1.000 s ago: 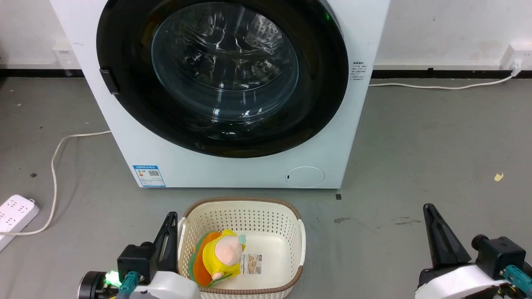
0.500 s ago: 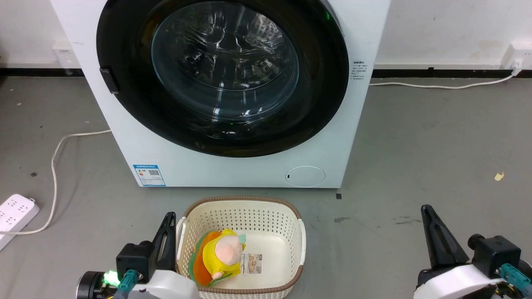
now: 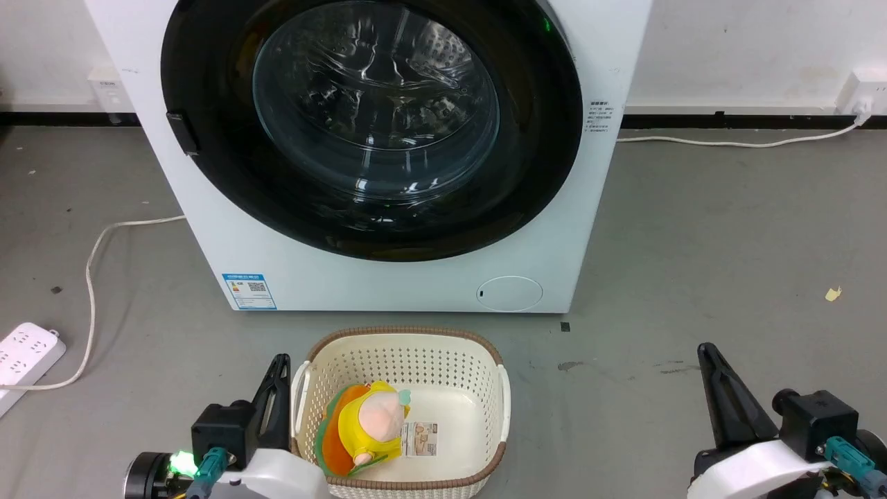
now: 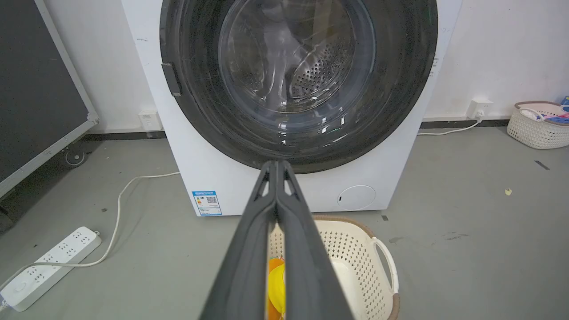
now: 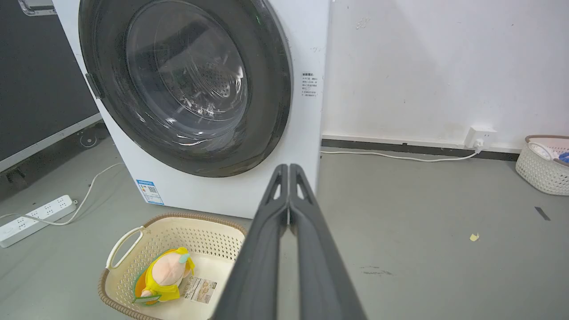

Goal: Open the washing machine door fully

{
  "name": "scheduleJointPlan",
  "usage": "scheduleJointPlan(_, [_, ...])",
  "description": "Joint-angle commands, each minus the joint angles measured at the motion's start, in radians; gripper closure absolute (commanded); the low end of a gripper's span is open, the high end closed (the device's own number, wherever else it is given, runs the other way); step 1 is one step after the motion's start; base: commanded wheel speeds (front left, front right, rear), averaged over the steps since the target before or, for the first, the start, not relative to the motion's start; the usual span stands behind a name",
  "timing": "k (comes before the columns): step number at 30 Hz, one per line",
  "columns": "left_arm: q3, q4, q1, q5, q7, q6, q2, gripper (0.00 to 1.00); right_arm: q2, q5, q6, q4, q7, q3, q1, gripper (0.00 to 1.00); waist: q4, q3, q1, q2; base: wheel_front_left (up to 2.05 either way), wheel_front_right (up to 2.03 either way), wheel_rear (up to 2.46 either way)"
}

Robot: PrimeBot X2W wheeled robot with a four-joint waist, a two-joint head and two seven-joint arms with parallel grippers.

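Note:
The washing machine door [image 3: 374,125] is a big glossy black ring with a clear glass bowl, lying flush against the white washer [image 3: 596,208]; a small dark latch handle [image 3: 181,133] sits on its left rim. The door [image 4: 298,75] and the door [image 5: 186,84] also appear in the two wrist views. My left gripper [image 3: 280,362] hovers low by the basket's left side, shut with nothing in it. At the lower right, my right gripper [image 3: 705,350] is over bare floor, shut and empty. Both are well short of the door. Fingertips of the left gripper [image 4: 276,163] and right gripper [image 5: 289,166] press together.
A cream laundry basket [image 3: 485,346] with a yellow and orange plush toy [image 3: 367,423] stands on the floor right before the washer. A white power strip [image 3: 24,353] and cable [image 3: 90,277] lie at the left. Another basket [image 5: 540,162] sits by the right wall. A small round service flap [image 3: 509,294] is low on the washer.
The whole head view has shifted slightly, and both grippers sit a little further left and lower or higher in it; the door has not moved and stays closed.

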Motion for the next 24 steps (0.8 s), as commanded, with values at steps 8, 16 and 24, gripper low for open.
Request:
scheduleJointPlan(8, [0.010, -0.009, -0.012, 0.011, 0.013, -0.003, 0.002, 1.00, 0.003, -0.016, -0.001, 0.004, 0.013, 0.003, -0.018, 1.00, 0.001, 0.001, 0.0000, -0.0001, 0.00, 0.00, 0.00])
scheduleJointPlan(16, [0.015, -0.012, -0.014, 0.014, 0.023, -0.004, 0.002, 1.00, 0.004, -0.029, -0.001, 0.005, 0.024, 0.005, -0.020, 1.00, 0.001, 0.002, 0.0000, -0.0001, 0.00, 0.00, 0.00])
scheduleJointPlan(24, [0.021, -0.016, -0.015, 0.017, 0.033, -0.005, 0.002, 1.00, 0.004, -0.042, -0.001, 0.006, 0.034, 0.007, -0.022, 1.00, 0.002, 0.004, 0.0000, -0.0001, 0.00, 0.00, 0.00])
